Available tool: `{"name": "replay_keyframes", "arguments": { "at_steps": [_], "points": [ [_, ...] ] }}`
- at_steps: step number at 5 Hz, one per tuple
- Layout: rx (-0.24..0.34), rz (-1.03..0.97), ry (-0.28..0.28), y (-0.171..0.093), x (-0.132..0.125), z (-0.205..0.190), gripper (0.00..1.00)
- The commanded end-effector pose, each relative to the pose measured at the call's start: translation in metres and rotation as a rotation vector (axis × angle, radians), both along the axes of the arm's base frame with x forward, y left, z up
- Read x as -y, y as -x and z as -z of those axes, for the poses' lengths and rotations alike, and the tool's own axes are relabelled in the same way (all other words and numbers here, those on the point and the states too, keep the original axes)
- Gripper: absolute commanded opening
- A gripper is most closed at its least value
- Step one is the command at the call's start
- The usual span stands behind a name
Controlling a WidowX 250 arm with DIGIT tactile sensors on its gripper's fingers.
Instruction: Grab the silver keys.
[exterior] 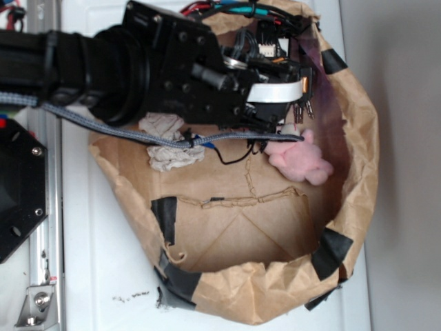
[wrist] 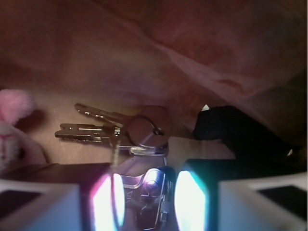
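Clearly, the open tool (wrist: 147, 197) straddles the silver keys (wrist: 120, 129): light, rigid, slippery metal, best pinched at the bunched heads.

- silver keys (wrist: 120, 130): polished metal, glossy, ridged blades
- paper bag (exterior: 241, 227): brown kraft paper, matt, creased, rough
- black tape patches (exterior: 332, 249): smooth, slight sheen
- plush rabbit (exterior: 301, 160): pink fuzzy cloth
- paper wads (exterior: 169, 141): white, crumpled, matt
- gripper (wrist: 150, 202): fingers translucent, glowing plastic look
- arm (exterior: 138, 65): black, matt housing

White tabletop (exterior: 103, 276), perhaps grey wall (exterior: 406, 138)
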State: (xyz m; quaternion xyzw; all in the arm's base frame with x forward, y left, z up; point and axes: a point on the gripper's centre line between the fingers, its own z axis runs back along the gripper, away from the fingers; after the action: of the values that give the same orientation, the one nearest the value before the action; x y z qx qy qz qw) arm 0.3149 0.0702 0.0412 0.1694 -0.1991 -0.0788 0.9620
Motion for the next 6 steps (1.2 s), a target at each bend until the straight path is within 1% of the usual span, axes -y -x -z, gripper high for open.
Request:
{"name": "replay_keyframes", "arguments": {
  "at_steps": [1, 2, 3, 4, 5, 6],
  "points": [
    [0.027, 0.023, -0.006, -0.003, 0.006, -0.009, 0.0],
    [0.027, 0.024, -0.008, -0.003, 0.006, -0.01, 0.0],
    [-0.045, 0.032, 0.035, 0.005, 0.01, -0.023, 0.0],
    [-0.143, 0.096, 0.109, 0.033, 0.03, -0.058, 0.0],
    [-0.087, 0.307, 0.279, 0.07, 0.046, -0.11, 0.0],
    [-0.071, 0.3, 0.284, 0.066, 0.052, -0.124, 0.0]
  ]
}}
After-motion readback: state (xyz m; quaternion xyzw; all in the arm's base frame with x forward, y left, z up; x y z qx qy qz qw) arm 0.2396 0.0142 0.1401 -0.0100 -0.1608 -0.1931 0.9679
